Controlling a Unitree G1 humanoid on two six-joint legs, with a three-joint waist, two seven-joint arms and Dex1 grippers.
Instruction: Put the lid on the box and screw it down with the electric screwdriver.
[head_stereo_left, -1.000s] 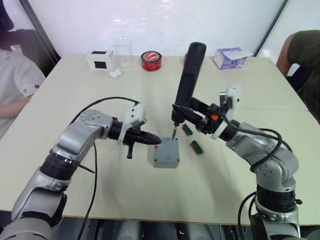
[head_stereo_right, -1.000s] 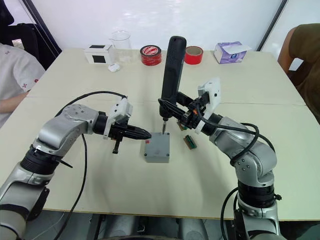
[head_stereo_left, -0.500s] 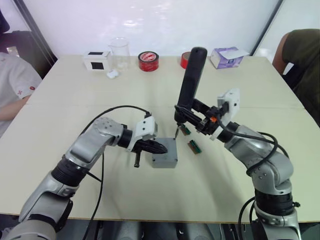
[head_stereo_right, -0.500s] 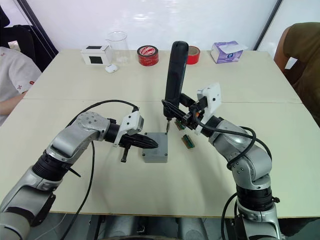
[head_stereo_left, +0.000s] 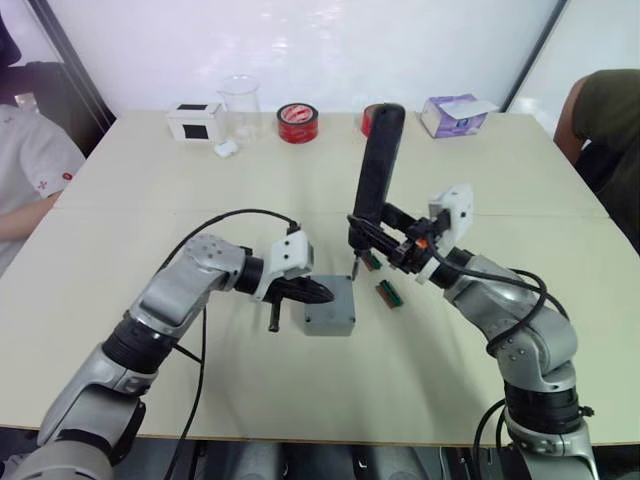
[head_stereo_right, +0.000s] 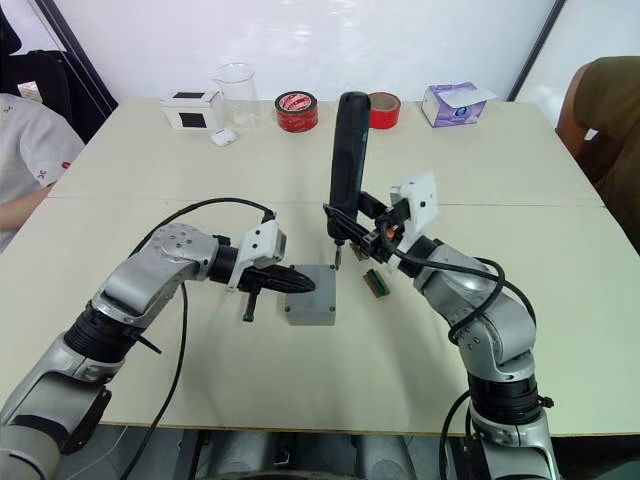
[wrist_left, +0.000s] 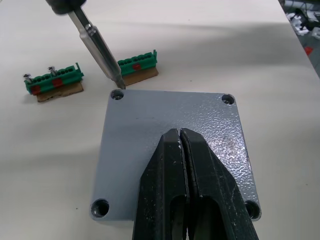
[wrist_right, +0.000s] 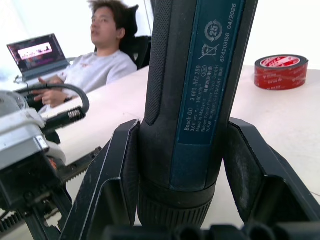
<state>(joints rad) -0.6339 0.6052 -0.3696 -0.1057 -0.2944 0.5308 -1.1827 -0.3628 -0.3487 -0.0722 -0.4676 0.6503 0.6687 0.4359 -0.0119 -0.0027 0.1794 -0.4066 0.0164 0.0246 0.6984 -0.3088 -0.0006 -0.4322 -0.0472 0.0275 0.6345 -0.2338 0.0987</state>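
Observation:
The grey lid (wrist_left: 170, 117) sits on the box (head_stereo_left: 328, 325) at mid-table, four screw holes at its corners. My left gripper (wrist_left: 180, 132) is shut, its closed fingertips lying over the lid's top from the left side (head_stereo_left: 322, 296). My right gripper (wrist_right: 182, 165) is shut on the electric screwdriver (head_stereo_left: 378, 165), gripping its lower end. The tool stands nearly upright, slightly tilted. Its metal bit (wrist_left: 97, 47) points down at one far corner hole (wrist_left: 117, 94) of the lid; I cannot tell whether the tip is seated in it.
Two green terminal strips (head_stereo_left: 390, 293) (head_stereo_left: 372, 260) lie just right of the box. At the far edge stand a white-and-black cube (head_stereo_left: 195, 121), a clear beaker (head_stereo_left: 240, 100), red tape rolls (head_stereo_left: 298, 122) and a tissue box (head_stereo_left: 456, 114). People sit at both table sides.
My left gripper has moved down and a little right, further over the lid. The screwdriver stays upright at the lid's far corner. The camera has shifted a little.

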